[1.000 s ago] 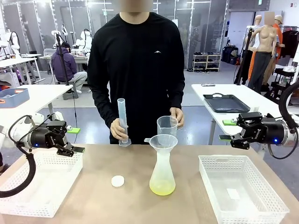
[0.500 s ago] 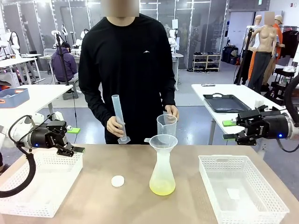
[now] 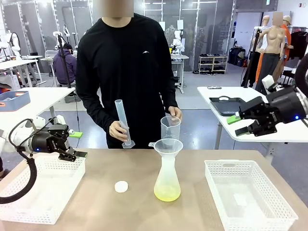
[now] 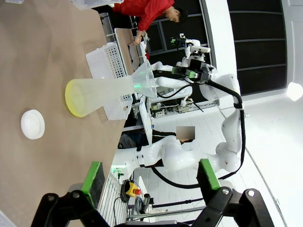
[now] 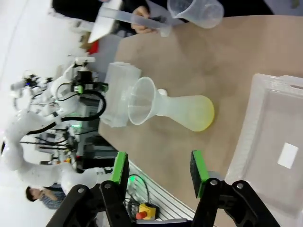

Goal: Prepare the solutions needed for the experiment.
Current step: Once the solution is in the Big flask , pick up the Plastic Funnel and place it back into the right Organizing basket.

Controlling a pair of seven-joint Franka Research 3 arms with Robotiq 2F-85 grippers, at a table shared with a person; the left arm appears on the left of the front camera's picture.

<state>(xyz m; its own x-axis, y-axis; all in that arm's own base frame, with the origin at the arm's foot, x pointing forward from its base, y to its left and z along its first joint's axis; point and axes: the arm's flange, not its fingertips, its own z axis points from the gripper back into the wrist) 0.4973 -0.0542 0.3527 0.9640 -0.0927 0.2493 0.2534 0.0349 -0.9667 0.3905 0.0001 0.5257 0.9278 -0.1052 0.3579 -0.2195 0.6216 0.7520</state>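
Observation:
A clear conical flask (image 3: 167, 173) with a funnel in its neck stands mid-table. The solutions (image 3: 167, 193) form a shallow pale yellow-green layer at its bottom, also seen as the solutions (image 4: 71, 97) and the solutions (image 5: 206, 118). The person at the far side holds a graduated cylinder (image 3: 122, 124) in one hand and a clear beaker (image 3: 170, 127) in the other. My left gripper (image 3: 77, 144) hangs open over the left basket. My right gripper (image 3: 238, 125) is raised beyond the table's right side, jaws apart with nothing between them.
A small white cap (image 3: 121, 186) lies left of the flask. A white basket (image 3: 38, 187) sits at the table's left and another white basket (image 3: 248, 192) at the right, with a white slip inside. Bare tabletop surrounds the flask.
My right arm has lifted and swung further right, away from the table. The person has shifted left, carrying the cylinder and beaker. My left arm has stayed still.

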